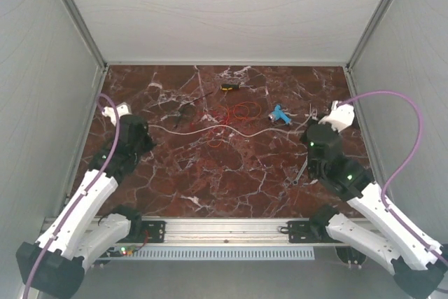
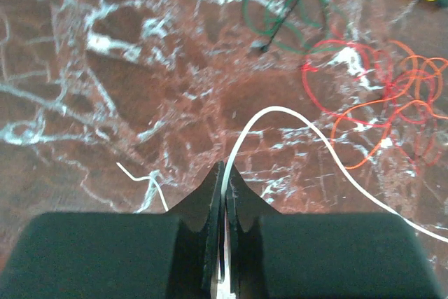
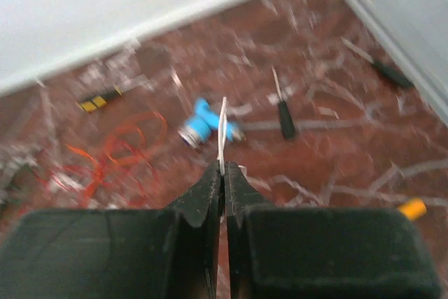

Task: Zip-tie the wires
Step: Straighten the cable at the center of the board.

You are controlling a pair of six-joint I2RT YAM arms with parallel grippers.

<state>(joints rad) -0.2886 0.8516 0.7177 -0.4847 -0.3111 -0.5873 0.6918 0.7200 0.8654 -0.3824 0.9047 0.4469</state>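
Observation:
A long white wire stretches across the marble table between my two grippers. My left gripper is shut on its left end; in the left wrist view the white wire rises from the closed jaws of that gripper and arcs off to the right. My right gripper is shut on the other end; a short white wire tip sticks up from the closed jaws of that gripper. Loose red wires lie coiled just beyond the white one, seen also in the left wrist view.
A blue part lies by the right gripper. A yellow-black object sits at the back. A black zip tie lies over a green wire coil. A black tool lies right of the blue part. Walls enclose three sides.

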